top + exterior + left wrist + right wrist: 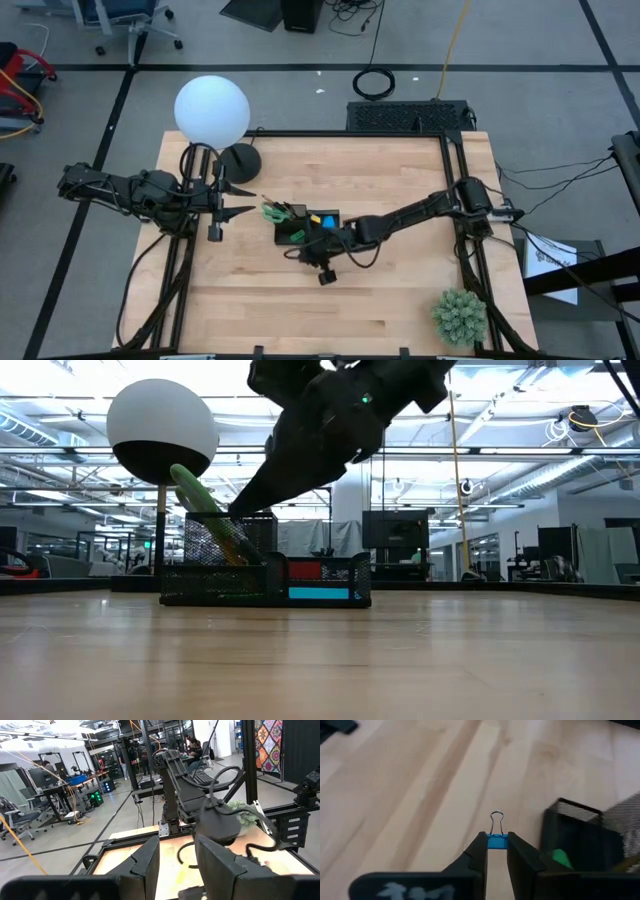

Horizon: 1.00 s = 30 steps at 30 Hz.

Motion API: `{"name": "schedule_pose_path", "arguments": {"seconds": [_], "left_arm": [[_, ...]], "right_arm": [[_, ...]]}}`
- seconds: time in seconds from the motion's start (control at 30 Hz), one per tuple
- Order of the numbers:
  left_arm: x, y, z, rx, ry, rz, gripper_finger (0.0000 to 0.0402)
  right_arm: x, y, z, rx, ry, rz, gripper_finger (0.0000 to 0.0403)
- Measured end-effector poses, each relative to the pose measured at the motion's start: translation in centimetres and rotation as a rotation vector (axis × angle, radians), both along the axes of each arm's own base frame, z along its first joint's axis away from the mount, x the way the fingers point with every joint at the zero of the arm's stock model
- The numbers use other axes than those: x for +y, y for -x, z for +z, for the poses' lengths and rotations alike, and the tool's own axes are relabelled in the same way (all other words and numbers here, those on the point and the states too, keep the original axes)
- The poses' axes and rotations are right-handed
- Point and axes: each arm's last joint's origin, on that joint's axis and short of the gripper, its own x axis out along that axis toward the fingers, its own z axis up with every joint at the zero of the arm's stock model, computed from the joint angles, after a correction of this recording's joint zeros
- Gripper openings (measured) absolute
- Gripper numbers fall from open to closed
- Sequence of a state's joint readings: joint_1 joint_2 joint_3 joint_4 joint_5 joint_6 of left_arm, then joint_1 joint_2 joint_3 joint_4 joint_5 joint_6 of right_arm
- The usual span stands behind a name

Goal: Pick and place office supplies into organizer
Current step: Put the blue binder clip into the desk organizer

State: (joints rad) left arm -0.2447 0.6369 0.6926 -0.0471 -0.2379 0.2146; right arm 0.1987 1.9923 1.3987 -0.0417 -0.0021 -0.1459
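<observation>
High view: the organizer (305,229) sits mid-table, already holding the scissors (273,211) and pencils (290,209) in its tall part and a blue pad (328,219) in the low part; the right gripper (308,243) hangs over its near edge; the left gripper (240,200) waits apart, beside the lamp base (240,160); a plant (459,316) stands at the table's corner; no loose supplies show on the bare wood, so most of the job looks done.

Low view: the organizer (265,575) stands filled, a green handle (205,505) leaning out of the tall mesh and blue (320,594) showing through the low wall; the right arm (330,420) reaches down over it from above.

Left wrist view: the left fingers (147,862) stand apart with nothing between them; the right arm and plant (245,812) lie ahead.

Right wrist view: the right gripper (497,851) is pinched narrow on a blue clip (497,837), its wire loop sticking out past the tips; the organizer (580,840) is just beside it, something green (561,858) inside; the clip is not yet over a compartment, so dropping it in looks like the step left, perhaps the last.
</observation>
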Motion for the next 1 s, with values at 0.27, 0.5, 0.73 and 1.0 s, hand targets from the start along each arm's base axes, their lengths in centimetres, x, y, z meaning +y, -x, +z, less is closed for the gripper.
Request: {"name": "schedule_pose_path", "arguments": {"seconds": [0.27,0.5,0.73,1.0], "left_arm": [[0.0,0.0,0.0,0.000,0.000,0.000,0.0131],[0.0,0.0,0.0,0.000,0.000,0.000,0.0131],[0.0,0.0,0.0,0.000,0.001,0.000,0.0131],[0.0,0.0,0.0,0.000,-0.011,0.000,0.0131]], "right_arm": [[-2.6,-0.5,0.1,-0.017,0.004,-0.056,0.0034],[-4.5,-0.9,0.1,-0.029,0.009,-0.095,0.0038],[-5.6,-1.0,0.0,-0.028,0.012,-0.119,0.0037],[-6.1,-0.4,-1.1,0.002,0.022,-0.124,0.0041]]}}
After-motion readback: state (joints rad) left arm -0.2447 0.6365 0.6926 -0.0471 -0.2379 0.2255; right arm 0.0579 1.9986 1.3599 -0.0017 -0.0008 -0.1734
